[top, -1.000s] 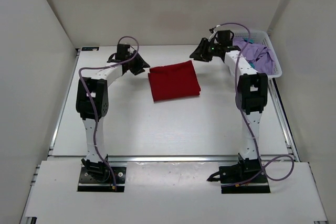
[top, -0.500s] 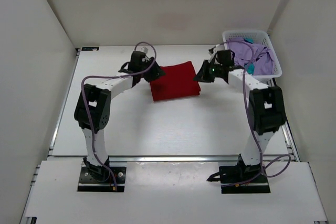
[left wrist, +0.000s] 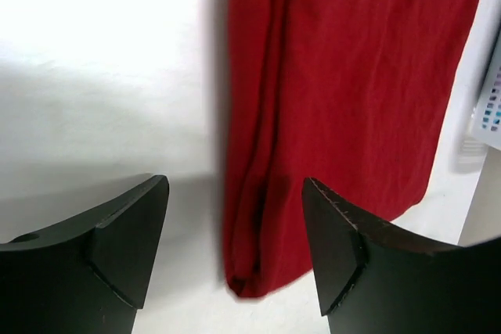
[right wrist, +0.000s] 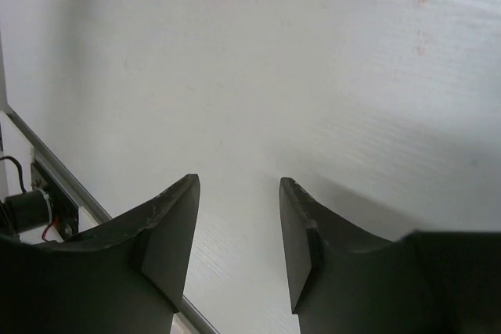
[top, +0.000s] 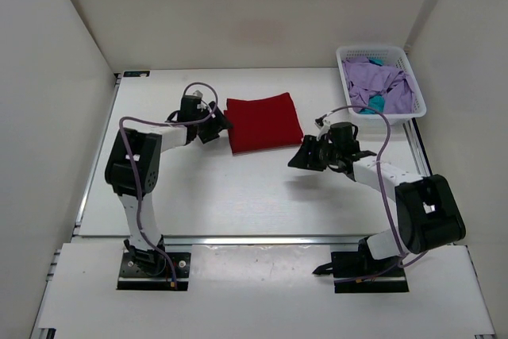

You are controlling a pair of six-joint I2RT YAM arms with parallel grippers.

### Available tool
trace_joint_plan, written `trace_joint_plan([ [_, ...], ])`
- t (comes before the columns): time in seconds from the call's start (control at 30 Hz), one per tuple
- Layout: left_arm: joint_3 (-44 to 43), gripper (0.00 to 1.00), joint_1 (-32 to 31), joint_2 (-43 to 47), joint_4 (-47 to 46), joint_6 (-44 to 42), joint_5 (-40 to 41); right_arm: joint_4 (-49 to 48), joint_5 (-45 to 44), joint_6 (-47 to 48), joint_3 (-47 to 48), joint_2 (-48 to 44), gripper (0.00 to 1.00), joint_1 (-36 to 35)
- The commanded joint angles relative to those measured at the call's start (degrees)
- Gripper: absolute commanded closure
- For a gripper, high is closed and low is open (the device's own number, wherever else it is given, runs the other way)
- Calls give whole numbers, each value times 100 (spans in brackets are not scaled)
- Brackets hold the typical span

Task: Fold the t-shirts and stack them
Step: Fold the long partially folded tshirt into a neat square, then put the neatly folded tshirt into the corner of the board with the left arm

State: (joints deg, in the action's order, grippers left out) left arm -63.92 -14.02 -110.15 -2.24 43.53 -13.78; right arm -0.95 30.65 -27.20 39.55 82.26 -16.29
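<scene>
Jaws on your left arm (top: 171,133) stand spread and empty, straddling the left edge of the folded deep red cloth t-shirt (top: 263,121); you cannot tell whether they touch it. Your right arm's (top: 373,172) jaws are spread too, holding nothing, over the white tabletop (top: 238,188) near that shirt's front right corner. Your pale lavender t-shirt (top: 385,83) lies crumpled in the white plastic mesh basket (top: 373,48) at the far right, with a teal t-shirt (top: 377,104) peeking out beside it.

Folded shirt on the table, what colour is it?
The shirt is deep red, clearest in left wrist view.
</scene>
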Motion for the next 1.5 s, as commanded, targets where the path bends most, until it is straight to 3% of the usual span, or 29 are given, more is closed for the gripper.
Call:
trace_joint_plan([
  [0.0,-567,21,-241,-532,-189,-46,-441,-546,-16,-21,-193,-201,56,-75],
  [0.1,-937,37,-443,-928,-215,67,-477,-582,11,13,-141,-167,56,-207],
  [0.17,-1200,69,-531,-1218,-381,234,-581,-608,-7,22,-105,-96,56,-268],
  [0.23,-1411,87,-584,-1412,-557,515,-599,-704,98,-39,-105,0,56,-260],
  [0.33,-1990,100,-514,-1483,-393,657,-469,-731,134,-31,-122,62,56,-295],
  [0.53,-2064,100,767,-931,-137,385,-275,-801,274,-75,-158,159,58,-304],
  [0.77,-747,100,2894,-296,-742,805,-274,-933,555,-127,-88,256,57,-409],
  [0.9,-586,98,3405,-647,-1182,1376,-397,-845,547,-102,-97,194,58,-585],
  [1.17,-2352,95,3661,-1852,-374,1281,-512,-617,354,-128,-158,9,58,-656],
  [1.33,-2520,74,3793,-1862,-145,1220,-389,-512,309,-119,26,124,56,-630],
  [1.43,-2090,46,3872,-1572,-250,1263,-249,-476,222,-137,193,141,52,-559],
  [1.47,-1854,42,3889,-1371,-259,1272,-204,-433,265,-110,272,150,50,-533],
])
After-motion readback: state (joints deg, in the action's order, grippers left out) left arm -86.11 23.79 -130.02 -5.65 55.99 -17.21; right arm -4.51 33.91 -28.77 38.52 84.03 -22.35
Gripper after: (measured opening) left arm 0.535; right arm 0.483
